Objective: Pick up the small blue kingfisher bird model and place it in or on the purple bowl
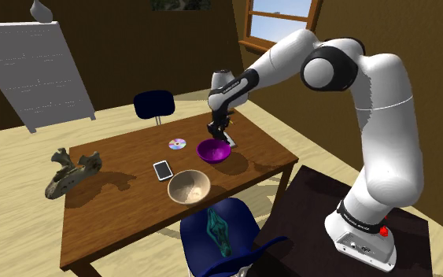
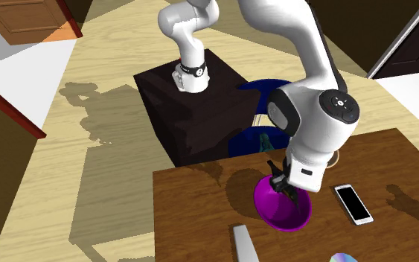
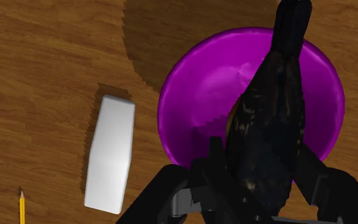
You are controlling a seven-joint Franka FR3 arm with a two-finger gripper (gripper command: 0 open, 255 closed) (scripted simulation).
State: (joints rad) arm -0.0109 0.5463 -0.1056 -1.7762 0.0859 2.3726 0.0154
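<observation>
**Bird held right over the purple bowl**

The gripper has its fingers clamped on the bird, which looks dark, almost black; it hangs over the middle of the bowl, though I can't tell if its tip touches; a white block and a pencil lie on the wooden table beside the bowl.

Setting: a room in a home.
- Brown wooden surface, a blue chair at its far side, a second blue chair at its near side.
- White chest of drawers against a brown wall.
- Wood-framed window showing sky.
- Pale plank floor; wooden door.
- Household items on the surface: phone, disc, tan bowl, purple bowl, pencil.
</observation>
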